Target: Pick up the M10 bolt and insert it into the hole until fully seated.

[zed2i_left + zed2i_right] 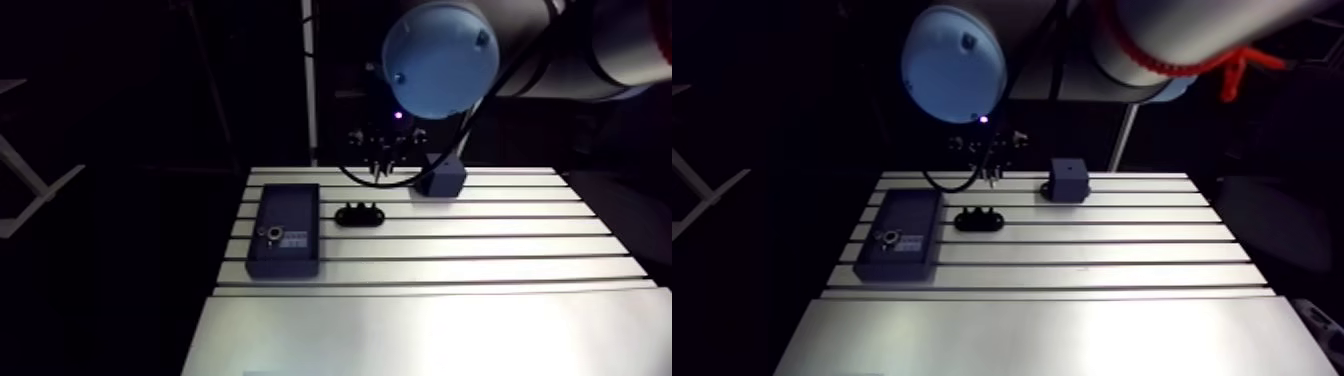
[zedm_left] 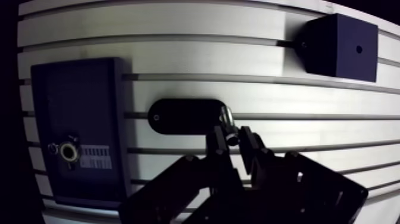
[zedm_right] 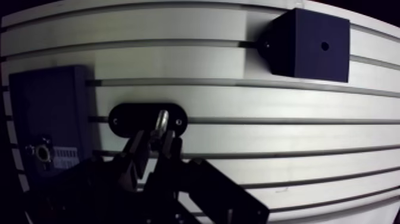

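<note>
In the wrist view my gripper (image 2: pixel 233 142) is shut on the M10 bolt (image 2: pixel 227 117), whose shiny metal end sticks out past the fingertips. The bolt hangs just over one end of a black oval holder (image 2: pixel 181 115) lying on the slotted table. Off to the side lies a dark blue rectangular open tray with a loose ring-shaped metal part lying in it. The arm view shows the gripper (image 1: pixel 383 165) raised behind the holder (image 1: pixel 360 214), with the tray (image 1: pixel 285 232) to its left.
A dark cube block (image 2: pixel 339 46) with a small hole in its face stands on the table (image 1: pixel 450 300) beyond the gripper, and appears at the back right in the arm view (image 1: pixel 441 183). Grooves run across the tabletop.
</note>
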